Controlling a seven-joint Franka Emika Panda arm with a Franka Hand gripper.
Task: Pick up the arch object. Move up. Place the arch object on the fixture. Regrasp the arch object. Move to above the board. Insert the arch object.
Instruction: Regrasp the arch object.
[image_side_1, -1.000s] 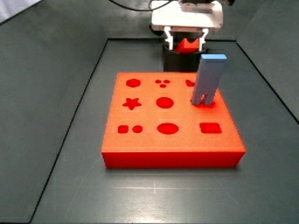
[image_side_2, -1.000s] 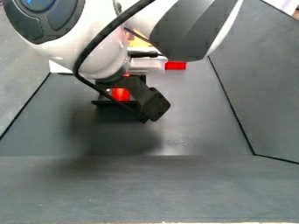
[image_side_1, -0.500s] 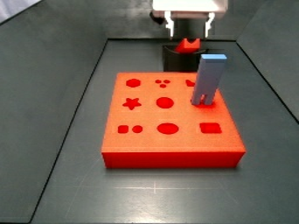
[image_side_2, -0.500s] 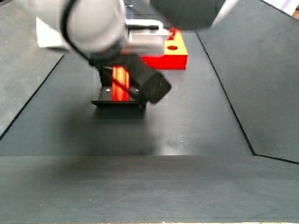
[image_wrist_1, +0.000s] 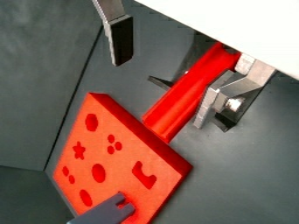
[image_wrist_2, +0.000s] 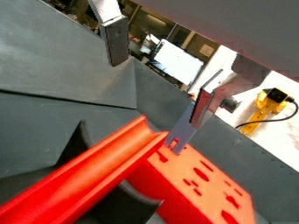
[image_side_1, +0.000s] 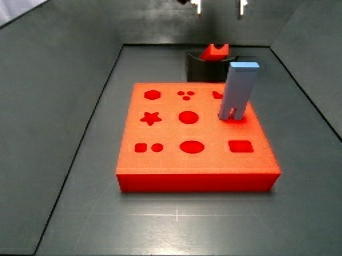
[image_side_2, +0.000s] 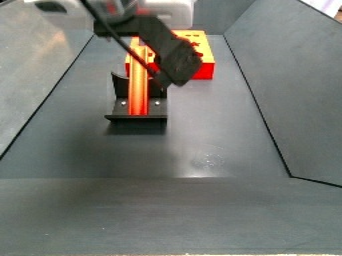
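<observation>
The red arch object (image_side_1: 215, 50) lies lengthwise in the dark fixture (image_side_1: 203, 68), behind the orange-red board (image_side_1: 194, 140). In a side view the arch object (image_side_2: 138, 82) rises from the fixture (image_side_2: 136, 112). My gripper (image_side_1: 221, 6) hangs open well above it, only its fingertips showing at the frame's upper edge. In both wrist views the silver fingers (image_wrist_1: 117, 35) (image_wrist_2: 193, 118) stand wide apart, with the arch object (image_wrist_1: 187, 92) (image_wrist_2: 93, 175) far below them and untouched. The gripper (image_wrist_1: 163, 92) holds nothing.
A tall grey-blue block (image_side_1: 241, 90) stands upright in the board's far right part, close to the fixture. The board's top (image_wrist_1: 117, 153) has star, circle and square cut-outs. Dark walls slope up on both sides of the floor (image_side_2: 201, 160).
The gripper was open around the arch object at the fixture a second ago. It has risen straight up; the arch object stays in the fixture.
</observation>
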